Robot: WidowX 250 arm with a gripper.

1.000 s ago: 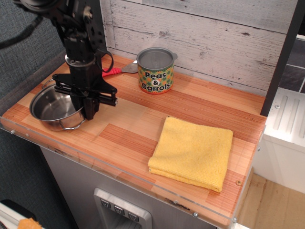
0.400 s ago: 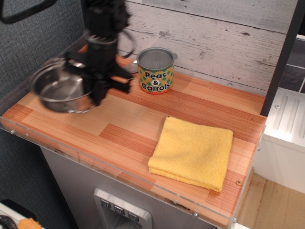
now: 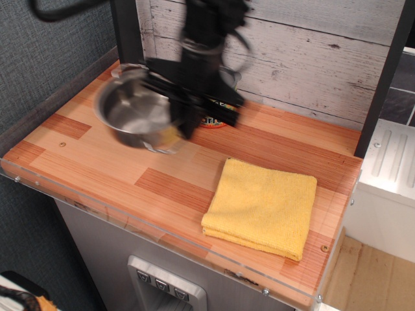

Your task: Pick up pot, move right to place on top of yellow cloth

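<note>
The shiny steel pot (image 3: 133,113) hangs in the air above the middle-left of the wooden table, blurred by motion. My black gripper (image 3: 185,123) is shut on the pot's right rim and carries it. The yellow cloth (image 3: 262,206) lies flat on the table at the front right, below and to the right of the pot. The pot is apart from the cloth.
The green-and-yellow "Peas & Carrots" can (image 3: 214,120) stands at the back, mostly hidden behind my arm. A grey plank wall runs along the back. A dark post (image 3: 382,71) stands at the right. The wooden table (image 3: 97,168) ends at a clear front edge.
The pot has been lifted off the table's left end and carried right, from the far left to above the middle-left. The gripper stays shut on it.
</note>
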